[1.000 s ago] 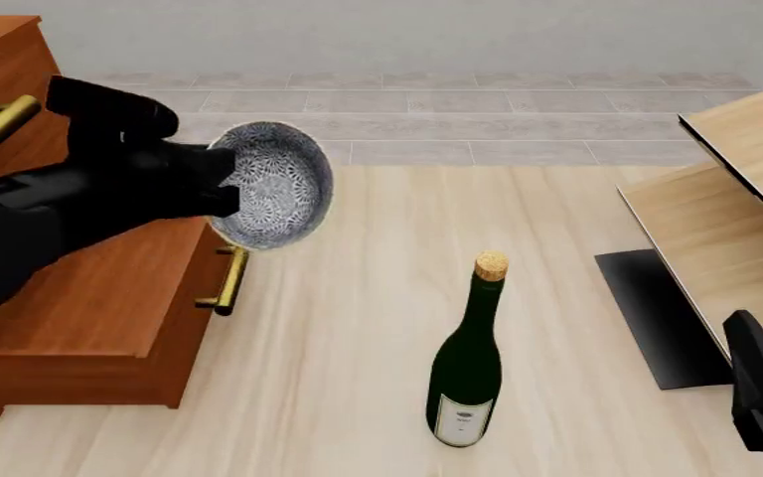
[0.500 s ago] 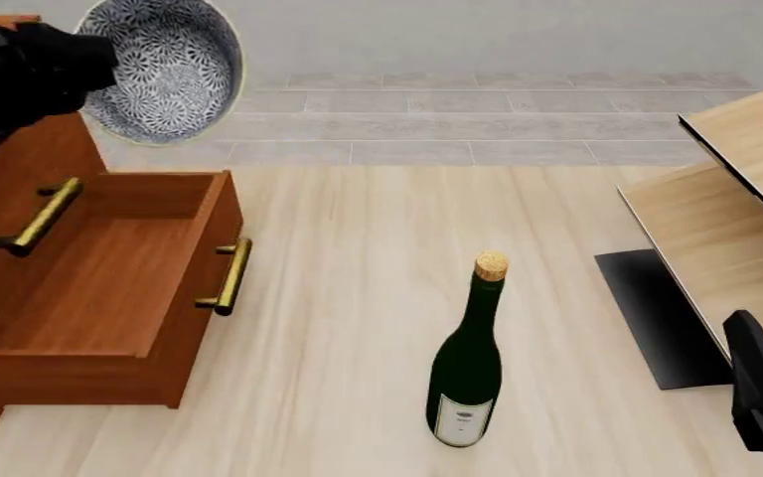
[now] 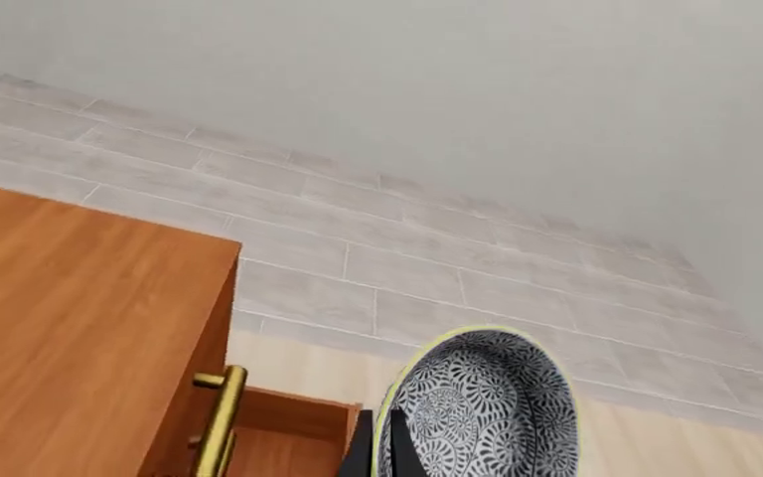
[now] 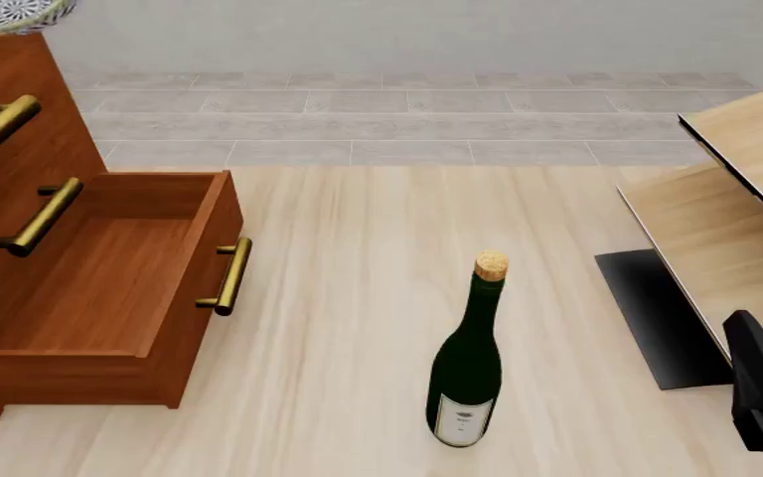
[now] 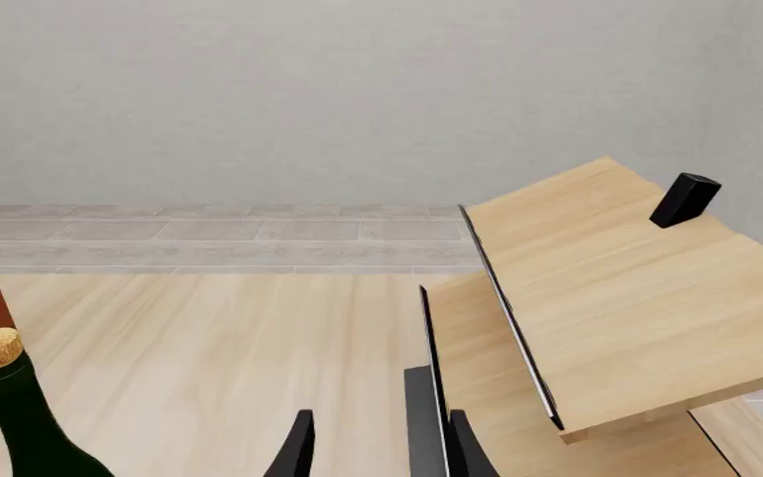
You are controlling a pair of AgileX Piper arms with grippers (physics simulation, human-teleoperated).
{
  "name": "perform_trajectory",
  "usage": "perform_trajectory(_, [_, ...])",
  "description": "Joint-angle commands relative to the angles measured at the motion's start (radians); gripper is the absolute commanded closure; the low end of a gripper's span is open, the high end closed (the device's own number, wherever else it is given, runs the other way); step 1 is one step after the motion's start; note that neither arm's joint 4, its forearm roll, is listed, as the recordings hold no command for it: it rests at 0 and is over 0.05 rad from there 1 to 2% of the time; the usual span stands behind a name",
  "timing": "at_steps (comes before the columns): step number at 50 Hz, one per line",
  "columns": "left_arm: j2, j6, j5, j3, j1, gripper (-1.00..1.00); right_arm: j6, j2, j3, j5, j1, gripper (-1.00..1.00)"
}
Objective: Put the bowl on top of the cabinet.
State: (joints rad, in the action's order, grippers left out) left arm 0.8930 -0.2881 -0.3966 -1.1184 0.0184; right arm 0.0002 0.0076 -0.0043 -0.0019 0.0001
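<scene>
Left wrist view: the small deep round bowl, white with dense blue-grey speckle and a pale rim (image 3: 484, 409), sits at the gripper end of the left arm, tipped on edge so its open mouth faces the camera; dark finger parts (image 3: 379, 449) show against its near rim, so the left gripper appears pinched on that rim, though the fingertips are cut off by the picture edge. In the front view only a sliver of the bowl (image 4: 13, 12) shows at the upper corner, high above the large reddish-brown wooden cabinet with brass bar handles (image 4: 37, 129), whose lower drawer (image 4: 103, 268) stands pulled out. Key relation: the cabinet's flat top (image 3: 71, 328) lies below and to the side of the held bowl, with the bowl over the drawer side rather than the top, as far as I can judge. The left arm alone carries. Right gripper (image 5: 375, 442) is parked near the pale light-wood slanted furniture (image 5: 620, 298), fingers parted and empty, well apart from the dark green corked bottle (image 4: 468, 363).
</scene>
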Motion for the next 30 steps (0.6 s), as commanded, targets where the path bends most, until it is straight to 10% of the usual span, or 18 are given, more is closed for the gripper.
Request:
perform_trajectory(1, [-0.015, -0.067, -0.118, -0.091, -0.091, 1.00, 0.000, 0.000, 0.000, 0.000, 0.000, -1.00])
perform_trajectory(30, [0.050, -0.227, -0.240, -0.184, -0.325, 1.00, 0.000, 0.000, 0.000, 0.000, 0.000, -1.00])
